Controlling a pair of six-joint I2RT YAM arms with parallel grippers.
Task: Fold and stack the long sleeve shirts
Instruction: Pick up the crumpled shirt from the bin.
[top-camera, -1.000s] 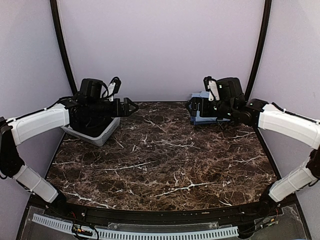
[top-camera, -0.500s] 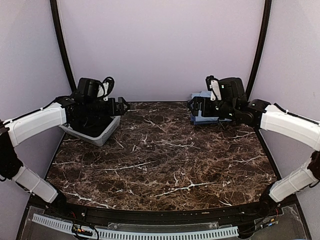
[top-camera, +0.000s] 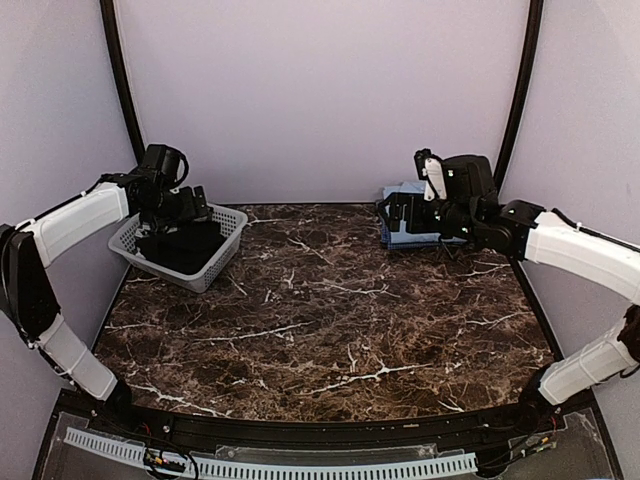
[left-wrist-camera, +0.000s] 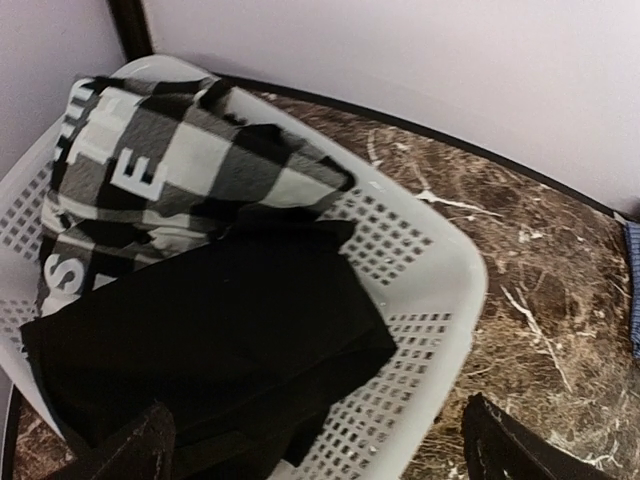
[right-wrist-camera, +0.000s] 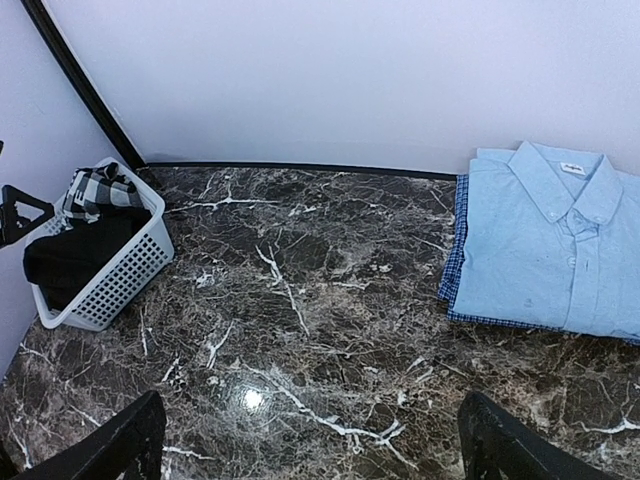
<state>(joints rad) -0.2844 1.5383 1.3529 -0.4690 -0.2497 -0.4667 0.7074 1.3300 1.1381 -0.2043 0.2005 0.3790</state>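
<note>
A plain black long sleeve shirt (left-wrist-camera: 200, 330) lies bunched in a white basket (left-wrist-camera: 450, 280) at the table's back left. My left gripper (left-wrist-camera: 315, 455) hangs open above it, one finger over the black cloth and the other past the basket's rim, holding nothing. A light blue long sleeve shirt (right-wrist-camera: 545, 240) lies folded, collar up, at the back right on top of a blue checked cloth (right-wrist-camera: 455, 260). My right gripper (right-wrist-camera: 315, 450) is open and empty, held above the bare marble to the left of the blue shirt (top-camera: 405, 190).
A black-and-white checked cloth (left-wrist-camera: 170, 170) fills the far end of the basket (top-camera: 228, 240). Walls close the table at the back and sides. Dark marble table top (top-camera: 330, 320) spreads between basket and folded pile.
My left arm swung back to the left from above the table and now points down into the basket. The right arm has barely shifted.
</note>
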